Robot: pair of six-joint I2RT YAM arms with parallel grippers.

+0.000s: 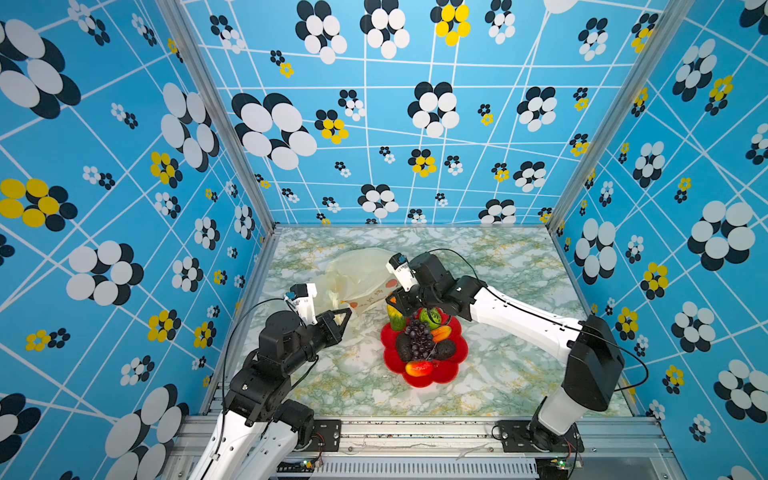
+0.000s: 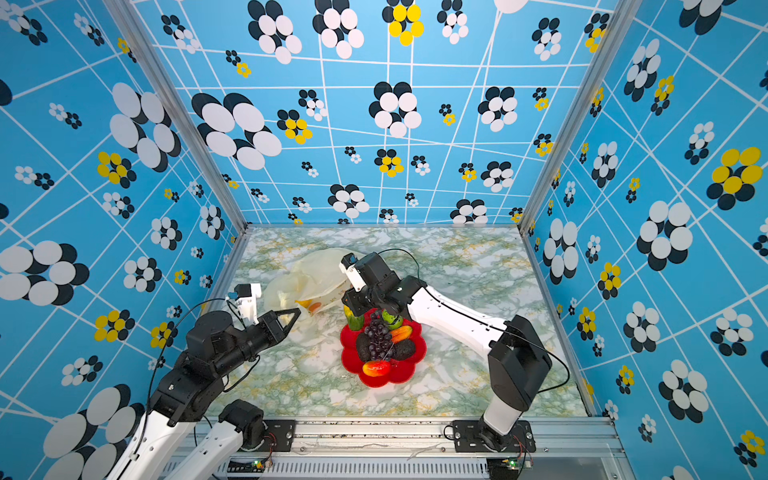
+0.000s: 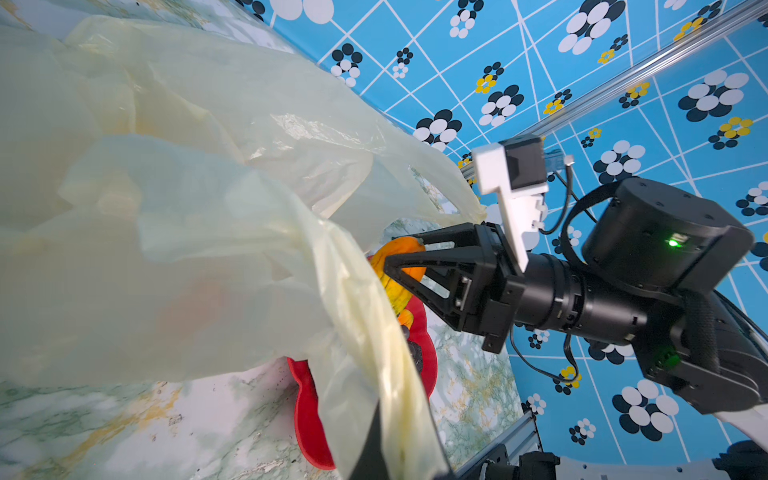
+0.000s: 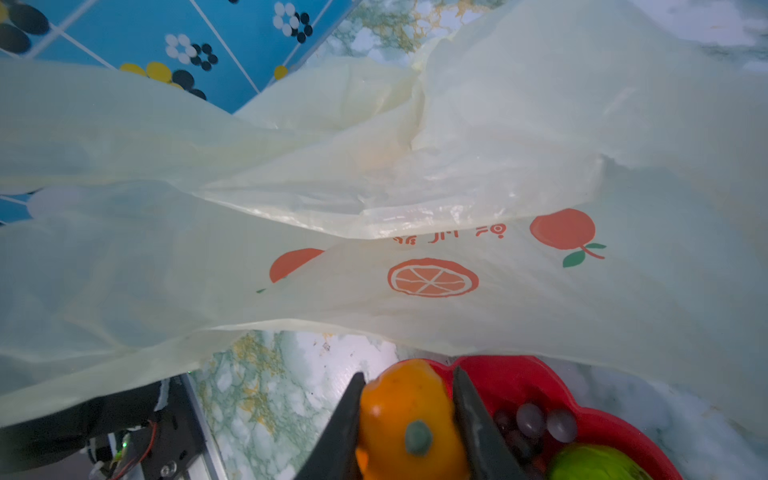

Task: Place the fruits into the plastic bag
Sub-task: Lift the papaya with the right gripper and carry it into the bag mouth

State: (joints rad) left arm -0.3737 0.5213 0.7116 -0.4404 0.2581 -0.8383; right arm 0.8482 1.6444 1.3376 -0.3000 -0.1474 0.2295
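Marble tabletop point(image 1: 498, 374): left pincer point(image 1: 347, 312) tight on plastic bag point(image 1: 357, 274), right pincer point(image 4: 407, 374) tight around half-hidden mango point(image 4: 399, 409).

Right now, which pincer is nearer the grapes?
Right. The right pincer grips a mango beside the grape bunch on the plate; the left pincer holds the plastic bag, off the plate.

Bare marbled surface point(image 1: 498, 382) lies open right of the red plate point(image 1: 451, 373); the slumped plastic bag point(image 1: 357, 272) crowds its far-left rim, mouth held up by the left pincer.
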